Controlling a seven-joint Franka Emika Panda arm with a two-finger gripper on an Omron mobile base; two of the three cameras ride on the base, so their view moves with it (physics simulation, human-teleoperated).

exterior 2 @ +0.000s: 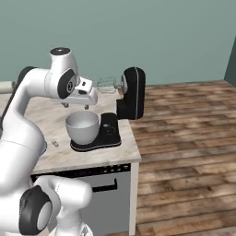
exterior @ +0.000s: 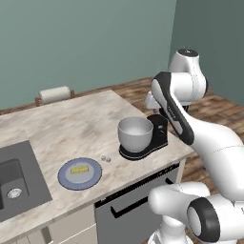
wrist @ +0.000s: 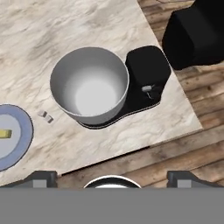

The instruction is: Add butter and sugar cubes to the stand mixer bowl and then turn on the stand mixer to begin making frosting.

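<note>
The silvery stand mixer bowl [wrist: 89, 85] sits empty on the black base of the stand mixer [wrist: 146, 70], whose head [exterior 2: 133, 92] is tilted back with the wire whisk [exterior 2: 107, 85] pointing out over the counter. My gripper [exterior 2: 76, 106] hovers open above the bowl, slightly toward the counter's front edge, with nothing between its fingers [wrist: 41, 178]. Left of the bowl, two sugar cubes [exterior: 105, 158] lie on the counter. The yellow butter [exterior: 79, 169] rests on a blue-grey plate [exterior: 93, 177] further left.
A dark sink [exterior: 14, 181] is set in the counter at the far left. A chair with a pale backrest stands behind the counter. The counter's edge and corner run just past the mixer, with wooden floor [exterior 2: 184, 138] beyond and a dishwasher front [exterior: 138, 205] below.
</note>
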